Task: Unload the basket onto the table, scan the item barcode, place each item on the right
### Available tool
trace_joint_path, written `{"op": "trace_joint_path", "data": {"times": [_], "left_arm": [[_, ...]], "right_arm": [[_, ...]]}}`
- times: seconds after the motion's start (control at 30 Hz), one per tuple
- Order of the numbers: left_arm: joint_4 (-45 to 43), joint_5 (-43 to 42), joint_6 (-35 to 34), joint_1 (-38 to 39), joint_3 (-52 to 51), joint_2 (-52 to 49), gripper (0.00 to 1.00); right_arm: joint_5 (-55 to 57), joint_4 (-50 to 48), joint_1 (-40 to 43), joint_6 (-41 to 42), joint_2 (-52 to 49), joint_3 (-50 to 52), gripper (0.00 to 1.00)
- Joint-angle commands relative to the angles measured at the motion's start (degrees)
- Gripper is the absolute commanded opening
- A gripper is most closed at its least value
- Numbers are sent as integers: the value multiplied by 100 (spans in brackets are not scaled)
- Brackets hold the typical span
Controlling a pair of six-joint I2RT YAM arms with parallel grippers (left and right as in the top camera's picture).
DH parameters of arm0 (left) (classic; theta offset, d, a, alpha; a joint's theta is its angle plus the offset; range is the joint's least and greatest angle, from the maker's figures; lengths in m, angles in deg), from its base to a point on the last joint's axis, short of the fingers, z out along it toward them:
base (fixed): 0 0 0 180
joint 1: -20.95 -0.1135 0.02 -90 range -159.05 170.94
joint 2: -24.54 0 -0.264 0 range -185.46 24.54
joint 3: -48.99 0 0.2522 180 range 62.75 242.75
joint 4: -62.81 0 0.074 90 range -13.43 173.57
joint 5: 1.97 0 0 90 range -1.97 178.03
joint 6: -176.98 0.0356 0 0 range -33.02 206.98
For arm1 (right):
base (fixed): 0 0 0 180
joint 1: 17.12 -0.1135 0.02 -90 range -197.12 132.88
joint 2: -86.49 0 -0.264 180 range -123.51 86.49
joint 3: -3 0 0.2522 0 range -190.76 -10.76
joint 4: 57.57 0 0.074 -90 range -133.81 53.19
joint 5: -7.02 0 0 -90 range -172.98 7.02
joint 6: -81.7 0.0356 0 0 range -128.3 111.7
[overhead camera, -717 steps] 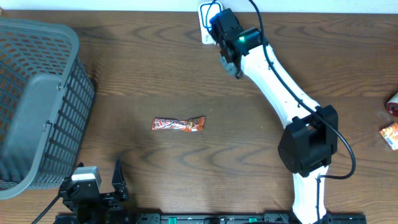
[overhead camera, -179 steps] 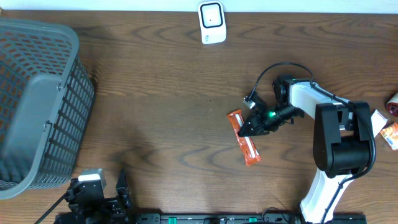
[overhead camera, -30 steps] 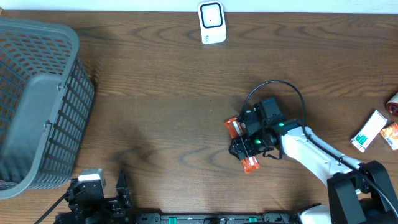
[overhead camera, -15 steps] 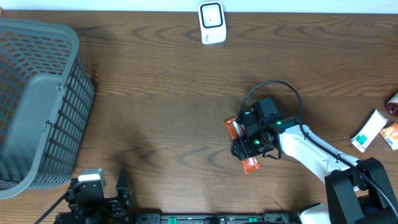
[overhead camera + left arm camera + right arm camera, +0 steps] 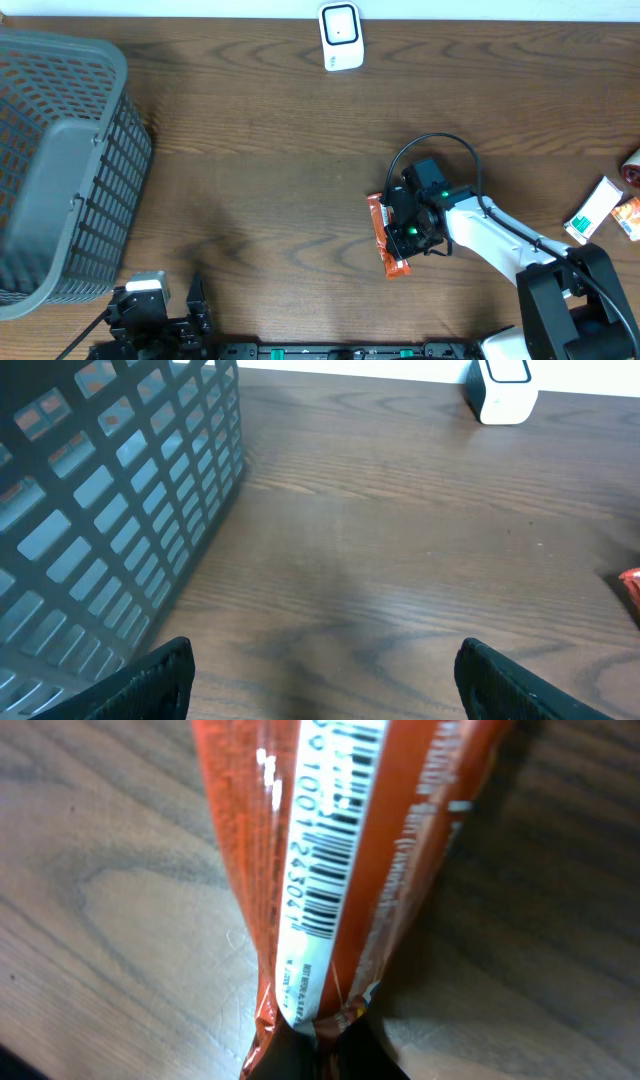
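An orange snack wrapper lies on the wooden table right of centre. My right gripper is shut on it, pinching the middle of the pack from the right. In the right wrist view the wrapper fills the frame, its white strip with the barcode facing the camera, and the fingertips are clamped on its middle. The white scanner stands at the table's far edge. My left gripper hangs open over bare wood at the near left, with nothing between its fingers.
A grey mesh basket fills the left side of the table, close to the left gripper. At the right edge lie a white box, an orange packet and a red item.
The right gripper has gone from open to shut on the wrapper. The pack has shifted slightly and now lies straighter. The left arm has not moved.
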State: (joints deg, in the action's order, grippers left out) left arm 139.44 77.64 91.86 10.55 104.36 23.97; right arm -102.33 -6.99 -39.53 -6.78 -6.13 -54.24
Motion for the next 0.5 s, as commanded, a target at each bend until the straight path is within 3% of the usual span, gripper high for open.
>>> {"op": "trace_joint_path", "data": {"times": [0.0, 0.23, 0.47], "left_arm": [[4, -35, -4, 20, 13, 35, 84], [4, -35, -4, 20, 13, 35, 84], [4, -35, -4, 20, 13, 35, 84]], "right_arm": [[-378, 240, -79, -732, 63, -393, 1], [-629, 1189, -358, -1746, 752, -1217, 1], [-688, 1445, -699, -2277, 949, -1368, 1]]}}
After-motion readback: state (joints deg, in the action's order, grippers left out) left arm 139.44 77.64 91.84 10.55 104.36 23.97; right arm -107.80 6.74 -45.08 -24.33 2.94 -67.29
